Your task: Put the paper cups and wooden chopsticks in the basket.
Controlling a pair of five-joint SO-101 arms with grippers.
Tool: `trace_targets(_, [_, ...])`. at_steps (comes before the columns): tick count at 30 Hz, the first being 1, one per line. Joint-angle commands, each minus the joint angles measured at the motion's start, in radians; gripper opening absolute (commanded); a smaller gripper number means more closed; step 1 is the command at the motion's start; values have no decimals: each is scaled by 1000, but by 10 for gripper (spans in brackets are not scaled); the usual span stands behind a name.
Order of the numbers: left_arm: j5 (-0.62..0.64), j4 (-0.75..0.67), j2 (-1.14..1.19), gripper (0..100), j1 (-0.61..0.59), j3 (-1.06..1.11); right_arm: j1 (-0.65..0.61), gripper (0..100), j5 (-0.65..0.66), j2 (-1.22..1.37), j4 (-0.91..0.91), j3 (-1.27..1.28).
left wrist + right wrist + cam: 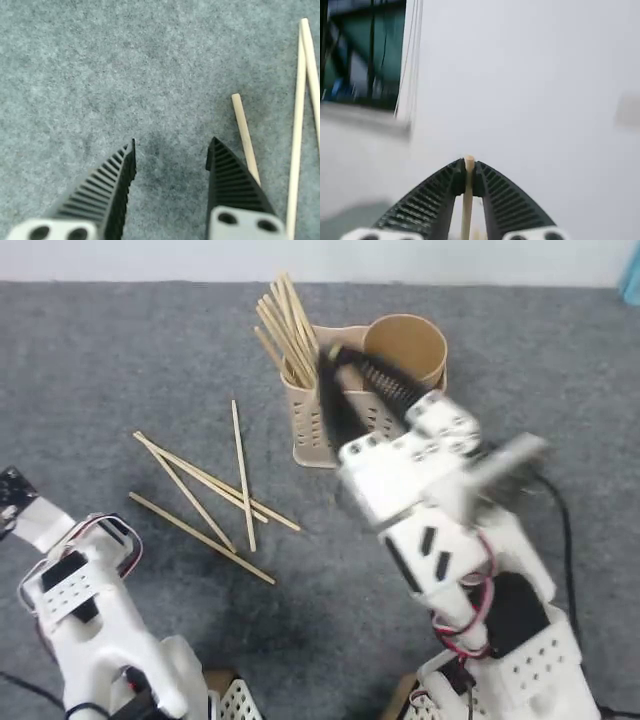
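Loading chopsticks is the step: the right hand pinches one chopstick at the basket, which already holds a bundle and a cup. Next, I judge, tip it in and let go. The left hand gapes wide over the carpet beside loose sticks. The held stick's lower end is hidden.

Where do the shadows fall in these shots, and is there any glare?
High view: soft, even light, faint thin shadows along the loose chopsticks on the carpet, no glare. Left wrist view: a dim shadow patch on the carpet under the open left gripper. Right wrist view: the right gripper, shut on a chopstick, stands against a bright pale wall; no shadow to see.
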Motion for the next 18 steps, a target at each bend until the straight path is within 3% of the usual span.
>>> trace_targets(1, [2, -23, -32, 220, 6, -16, 82, 9, 26, 134, -71, -207])
trace_targets(9, [2, -23, -32, 220, 6, -16, 173, 9, 25, 479, 53, -494])
trace_targets(18, [2, -23, -32, 220, 6, -16, 173, 9, 21, 659, 154, -373])
